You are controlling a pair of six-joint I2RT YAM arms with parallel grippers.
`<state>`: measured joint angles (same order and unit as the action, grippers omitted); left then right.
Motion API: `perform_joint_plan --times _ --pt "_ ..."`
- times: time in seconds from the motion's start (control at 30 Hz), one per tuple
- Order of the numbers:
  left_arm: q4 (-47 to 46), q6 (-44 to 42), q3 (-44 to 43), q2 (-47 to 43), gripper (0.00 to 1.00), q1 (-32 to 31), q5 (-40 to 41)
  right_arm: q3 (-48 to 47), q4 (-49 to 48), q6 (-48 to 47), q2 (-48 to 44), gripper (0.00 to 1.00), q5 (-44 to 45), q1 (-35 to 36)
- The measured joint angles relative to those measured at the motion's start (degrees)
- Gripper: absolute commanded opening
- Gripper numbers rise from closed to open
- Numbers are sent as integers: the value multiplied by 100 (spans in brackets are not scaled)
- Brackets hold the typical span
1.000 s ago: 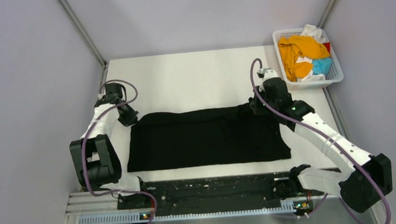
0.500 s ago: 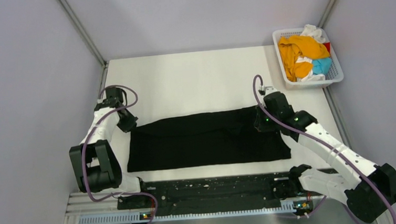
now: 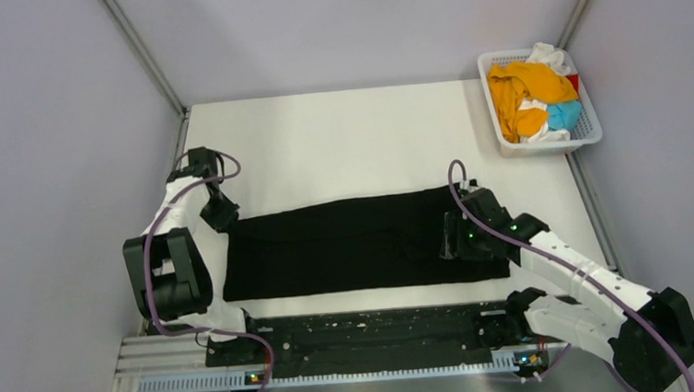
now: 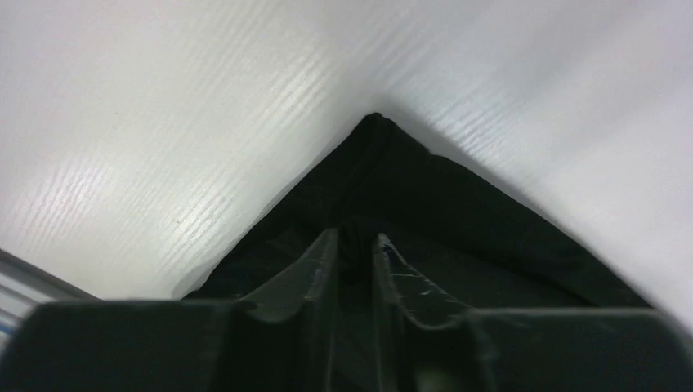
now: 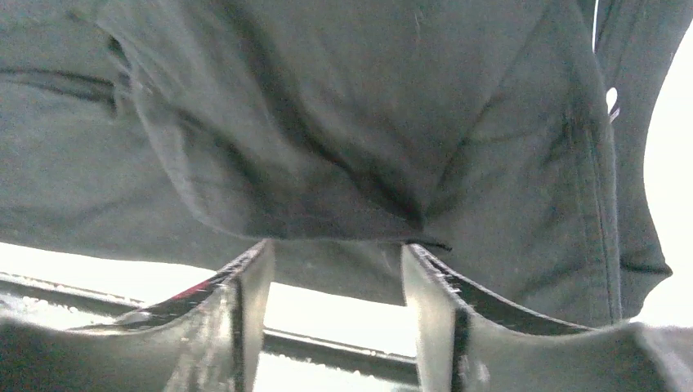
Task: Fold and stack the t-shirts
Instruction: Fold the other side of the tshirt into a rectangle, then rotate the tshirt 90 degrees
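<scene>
The black t-shirt [image 3: 356, 243] lies flat on the table's [image 3: 339, 132] near half; the left hand [image 4: 354, 238], barely parted, sits at its far-left corner; the right hand [image 5: 335, 249] stands spread over its right end.

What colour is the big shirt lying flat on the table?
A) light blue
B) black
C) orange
B: the shirt spread out on the table is all black, while the orange shirt and the blue shirt are in the basket.
</scene>
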<state>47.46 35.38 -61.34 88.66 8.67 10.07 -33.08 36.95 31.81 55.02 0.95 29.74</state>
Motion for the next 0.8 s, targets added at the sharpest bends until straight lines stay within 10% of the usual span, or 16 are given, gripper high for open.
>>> perform_joint_plan --times 0.07,0.17,0.53,0.8 --pt "125 61 -219 81 68 0 208 109 118 146 -116 97 -17 11" --pt "317 129 -463 83 95 2 605 114 278 284 -323 99 46 17" --pt "28 293 -317 -796 99 -37 13 -485 -179 57 -911 99 374 17" --pt "-817 50 -111 -387 99 -1303 -1137 -485 -1263 291 968 99 505 15"
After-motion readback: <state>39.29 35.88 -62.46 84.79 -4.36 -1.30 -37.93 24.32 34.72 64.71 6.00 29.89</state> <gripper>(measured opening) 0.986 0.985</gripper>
